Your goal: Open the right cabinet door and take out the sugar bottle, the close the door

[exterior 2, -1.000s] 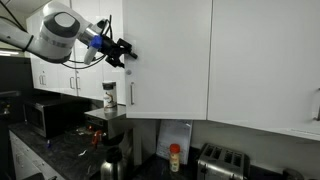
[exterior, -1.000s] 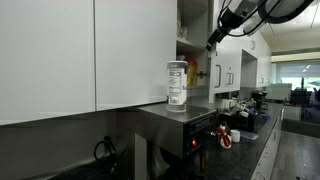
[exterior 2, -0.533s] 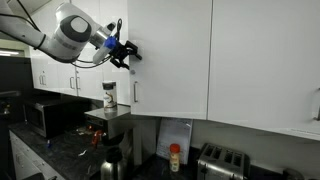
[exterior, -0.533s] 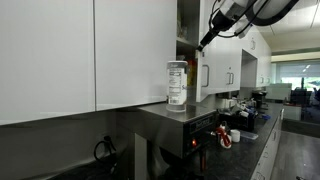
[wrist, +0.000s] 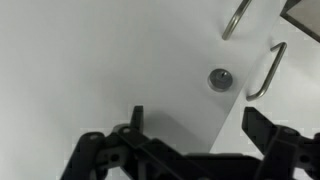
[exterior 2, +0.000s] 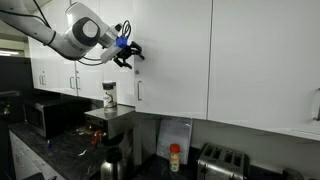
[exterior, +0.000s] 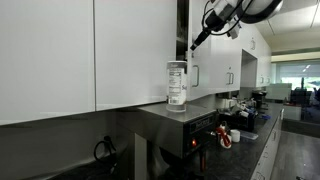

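The right cabinet door (exterior 2: 170,60) is white, with a slim silver handle (exterior 2: 137,91) near one edge. It stands nearly closed, and only a narrow dark gap (exterior: 184,40) of the cabinet shows. My gripper (exterior 2: 132,52) (exterior: 195,42) is open at the door's handle edge and holds nothing. In the wrist view the open gripper (wrist: 200,125) faces the white door panel (wrist: 100,60), whose edge runs between the fingers. The sugar bottle (exterior: 177,84) (exterior 2: 110,95), clear with a pale label, stands upright outside the cabinet on top of a metal appliance.
The metal appliance (exterior: 175,125) sits on the dark counter below the cabinets. A microwave (exterior 2: 50,115), a toaster (exterior 2: 222,160) and a small red-capped bottle (exterior 2: 174,157) are on the counter. More white doors with bar handles (wrist: 265,70) line the wall.
The door has swung further toward closed, narrowing the view into the cabinet. My gripper has moved along with the door's edge. The sugar bottle has stayed put.
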